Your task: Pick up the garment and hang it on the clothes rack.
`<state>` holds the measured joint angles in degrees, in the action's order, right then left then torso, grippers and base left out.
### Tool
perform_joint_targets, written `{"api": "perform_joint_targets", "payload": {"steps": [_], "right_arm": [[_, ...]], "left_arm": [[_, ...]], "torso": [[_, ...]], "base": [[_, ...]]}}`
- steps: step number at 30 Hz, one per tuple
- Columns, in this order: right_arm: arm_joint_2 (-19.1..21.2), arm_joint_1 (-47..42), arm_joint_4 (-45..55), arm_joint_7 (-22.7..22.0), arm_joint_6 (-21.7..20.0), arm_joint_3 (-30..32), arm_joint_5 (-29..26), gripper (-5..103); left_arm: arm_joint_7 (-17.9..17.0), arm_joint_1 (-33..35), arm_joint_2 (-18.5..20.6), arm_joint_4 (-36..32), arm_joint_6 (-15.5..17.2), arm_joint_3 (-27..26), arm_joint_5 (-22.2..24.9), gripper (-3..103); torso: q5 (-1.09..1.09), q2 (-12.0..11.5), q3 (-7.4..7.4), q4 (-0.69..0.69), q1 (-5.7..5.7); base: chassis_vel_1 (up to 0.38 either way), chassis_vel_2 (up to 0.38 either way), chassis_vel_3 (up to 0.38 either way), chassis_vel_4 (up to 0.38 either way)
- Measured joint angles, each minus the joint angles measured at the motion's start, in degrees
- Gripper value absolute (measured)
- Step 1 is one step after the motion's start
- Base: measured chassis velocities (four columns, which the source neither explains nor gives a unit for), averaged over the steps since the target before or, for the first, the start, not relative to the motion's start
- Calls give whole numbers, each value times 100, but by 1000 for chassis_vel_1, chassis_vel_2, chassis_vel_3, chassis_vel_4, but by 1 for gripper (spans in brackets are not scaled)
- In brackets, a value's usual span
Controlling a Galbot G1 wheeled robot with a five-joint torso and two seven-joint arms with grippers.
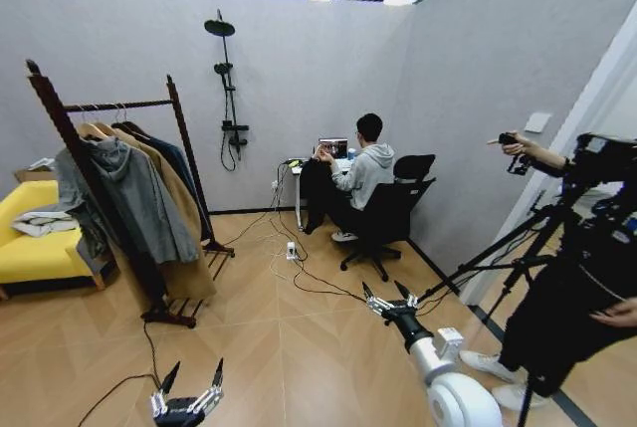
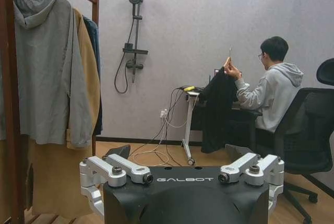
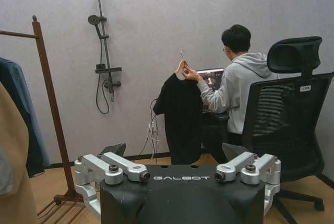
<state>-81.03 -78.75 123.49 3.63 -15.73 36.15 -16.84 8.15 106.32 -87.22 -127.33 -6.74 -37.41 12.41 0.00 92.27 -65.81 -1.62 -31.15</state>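
A seated person's hand [image 3: 192,74] holds out the black hip-length jacket on its wooden hanger [image 3: 180,114] for collection, well apart from the tall red-brown wooden clothes rack [image 1: 184,138], while the left tool [image 1: 189,387] and right tool [image 1: 388,299] wait low, spread wide and empty.

head high, wrists low, sharing shower [image 1: 228,79]

Partitioned test studio, camera tripod [image 1: 518,258]

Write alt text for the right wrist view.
A seated person holds up a black jacket on a wooden hanger, far across the room from the open right gripper. The clothes rack stands to one side, coats hanging on it.
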Motion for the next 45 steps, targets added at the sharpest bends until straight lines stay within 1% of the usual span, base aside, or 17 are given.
{"api": "perform_joint_targets", "payload": {"steps": [5,16,18,26,35,45], "right_arm": [[-85,-54,56,-84,-7,3,65,100],[-17,48,111,-148,8,-15,106,100],[45,83,19,-148,93,-23,101,100],[195,251,-248,-129,188,-75,33,100],[204,364,-359,-101,259,-76,-93,100],[182,252,-403,-31,468,-25,22,100]], "left_arm": [[0,0,0,0,0,0,0,100],[0,0,0,0,0,0,0,100],[0,0,0,0,0,0,0,100],[0,0,0,0,0,0,0,100],[0,0,0,0,0,0,0,100],[0,0,0,0,0,0,0,100]], "torso": [[0,0,0,0,0],[0,0,0,0,0],[0,0,0,0,0],[1,0,0,0,0],[1,0,0,0,0],[0,0,0,0,0]], "base": [[0,0,0,0],[0,0,0,0],[0,0,0,0],[0,0,0,0],[0,0,0,0],[-60,70,64,-56]]}}
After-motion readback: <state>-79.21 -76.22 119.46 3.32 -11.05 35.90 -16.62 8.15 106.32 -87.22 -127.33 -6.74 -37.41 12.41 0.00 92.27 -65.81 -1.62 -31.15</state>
